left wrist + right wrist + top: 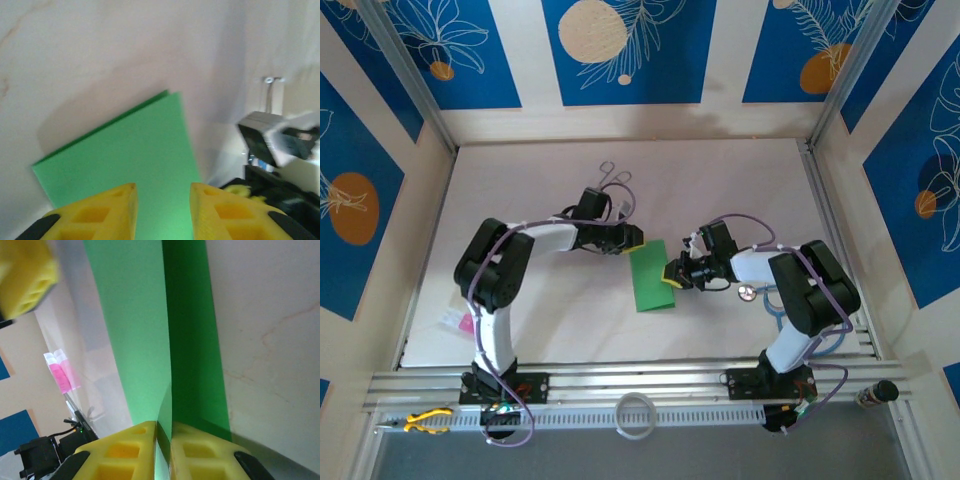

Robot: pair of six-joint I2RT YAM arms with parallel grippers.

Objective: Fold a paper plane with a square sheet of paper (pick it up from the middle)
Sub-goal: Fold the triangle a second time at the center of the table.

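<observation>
Meeting mid-table (520,190), elbows bent, the right gripper (671,272) pinches the one square sheet of paper (652,282); the left gripper (634,239) hovers spread.

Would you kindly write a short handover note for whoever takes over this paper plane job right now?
Left gripper: open, poised over the far end of the square sheet of paper, not gripping it.
Right gripper: shut on the sheet's right long edge, pinching it between both fingers.
Sheet: lies between the two grippers as a doubled rectangle.
Done: apparently one fold in half, as two layers show at the edges.
Left: no pointed nose or wings yet, so all the dart folds remain.
</observation>
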